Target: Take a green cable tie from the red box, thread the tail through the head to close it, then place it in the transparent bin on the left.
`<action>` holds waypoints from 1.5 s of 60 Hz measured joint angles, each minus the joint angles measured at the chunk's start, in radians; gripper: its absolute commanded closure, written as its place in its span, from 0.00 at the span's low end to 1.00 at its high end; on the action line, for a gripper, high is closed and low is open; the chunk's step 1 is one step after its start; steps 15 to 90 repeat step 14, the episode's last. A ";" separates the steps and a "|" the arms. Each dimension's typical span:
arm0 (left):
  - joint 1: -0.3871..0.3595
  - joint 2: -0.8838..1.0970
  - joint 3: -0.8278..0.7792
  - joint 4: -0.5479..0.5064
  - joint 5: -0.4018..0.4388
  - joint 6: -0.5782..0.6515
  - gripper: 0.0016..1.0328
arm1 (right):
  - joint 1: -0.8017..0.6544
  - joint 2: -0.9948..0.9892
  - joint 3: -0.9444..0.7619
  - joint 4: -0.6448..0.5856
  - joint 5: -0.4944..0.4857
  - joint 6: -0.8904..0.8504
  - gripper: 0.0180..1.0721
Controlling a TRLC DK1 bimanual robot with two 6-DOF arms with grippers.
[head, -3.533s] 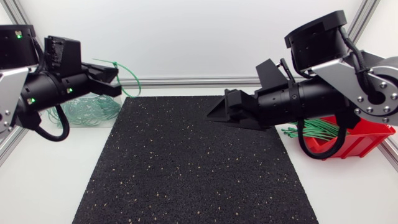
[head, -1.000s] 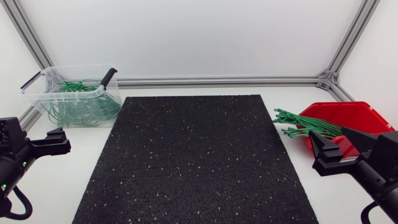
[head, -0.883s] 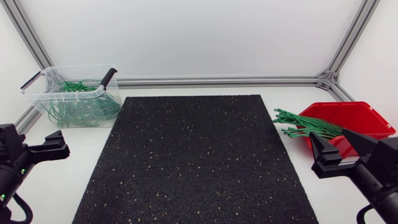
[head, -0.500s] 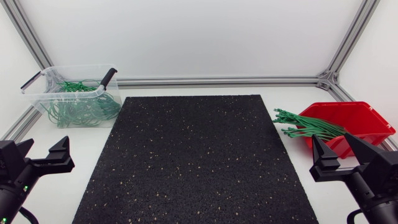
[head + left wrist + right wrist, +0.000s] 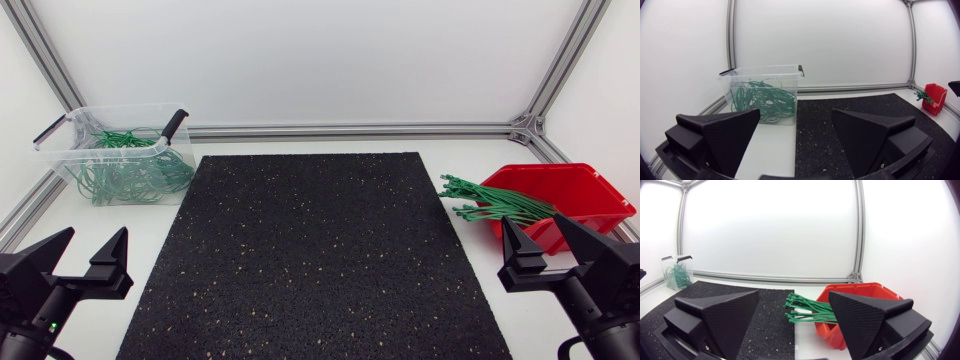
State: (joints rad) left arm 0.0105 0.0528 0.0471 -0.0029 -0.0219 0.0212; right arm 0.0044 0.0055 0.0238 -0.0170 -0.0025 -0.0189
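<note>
Left claw [image 5: 96,234] hovers well above the table beside the black speckled mat [image 5: 310,250], fingers spread, gripping nothing. Clear plastic bin [image 5: 62,128] of looped green ties [image 5: 130,175] is well ahead of it. Right claw [image 5: 532,222] is spread too; the bundle of straight green cable ties [image 5: 490,205] pokes from the red plastic box [image 5: 575,185] just ahead of it.

red box [image 5: 598,190]: 1 | transparent bin [image 5: 108,108]: 1 | mat [image 5: 310,250]: 1 | end effectors [image 5: 96,235] [image 5: 533,222]: 2

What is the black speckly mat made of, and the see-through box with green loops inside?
The black speckled mat looks like pressed rubber crumb: matte and grainy, with pale flecks. The transparent bin looks like clear hard plastic: the green cable ties show through its smooth walls. Both are guesses from looks alone.
</note>
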 measured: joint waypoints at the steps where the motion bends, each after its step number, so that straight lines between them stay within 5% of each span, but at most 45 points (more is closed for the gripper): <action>1: -0.001 -0.008 -0.002 0.002 0.003 0.000 0.04 | 0.000 0.000 0.000 0.000 0.000 0.000 0.04; 90: -0.005 -0.047 -0.005 0.008 0.014 -0.003 0.04 | 0.000 0.000 0.000 0.000 0.000 0.000 0.04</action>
